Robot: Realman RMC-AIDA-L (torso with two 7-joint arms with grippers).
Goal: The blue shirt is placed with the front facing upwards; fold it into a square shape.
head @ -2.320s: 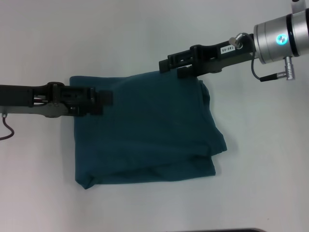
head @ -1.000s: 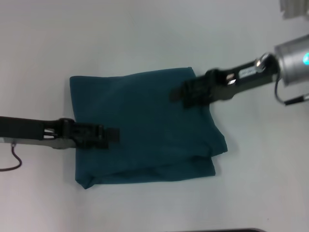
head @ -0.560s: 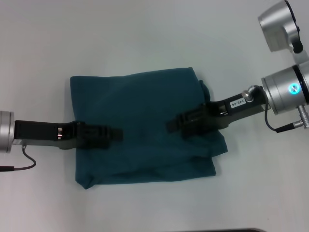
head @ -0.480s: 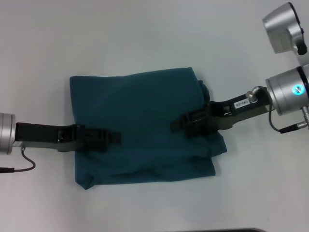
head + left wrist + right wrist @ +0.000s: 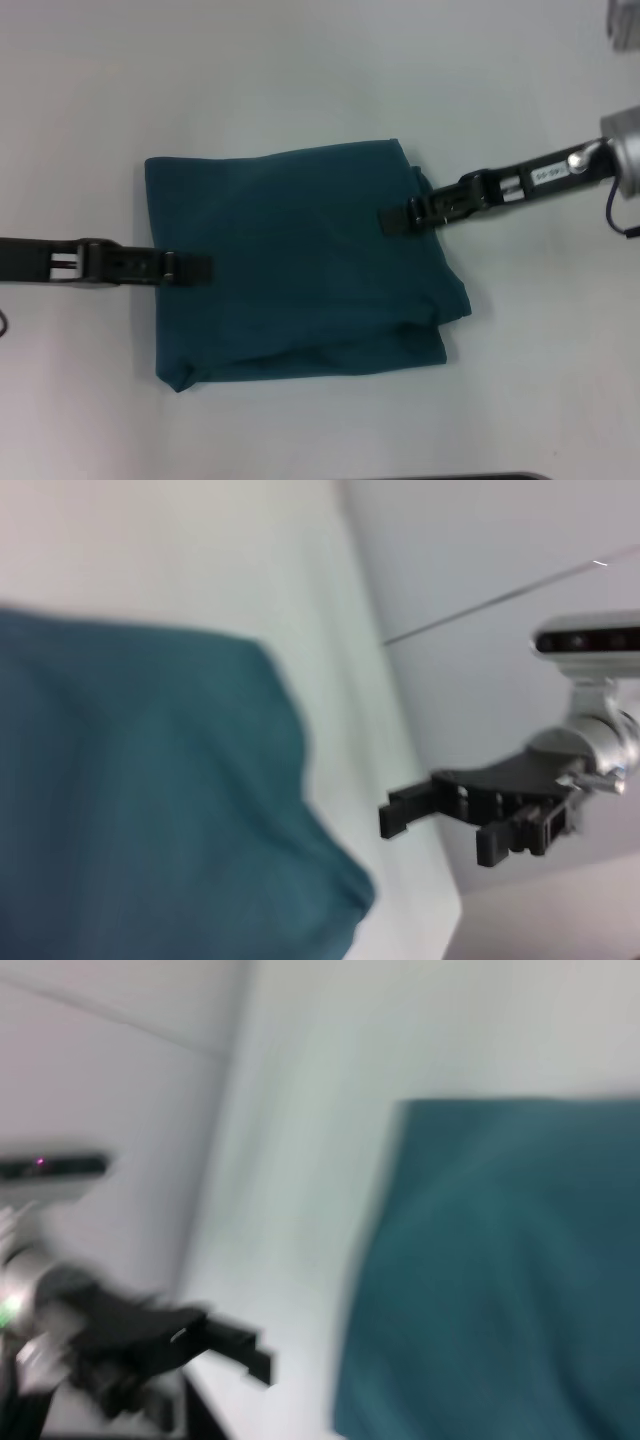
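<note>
Both pulled outward since 0.5 s ago: left gripper (image 5: 200,268) toward the counter's left edge, right gripper (image 5: 392,221) toward its right edge.

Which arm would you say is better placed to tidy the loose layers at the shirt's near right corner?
Probably the right: its end effector is over the blue shirt's right side, nearer that corner than the left end effector.

- white table (image 5: 300,70) fills the head view, evenly lit
- plain pale wall (image 5: 480,550) in the wrist views
- dark strip at near edge (image 5: 450,476)
</note>
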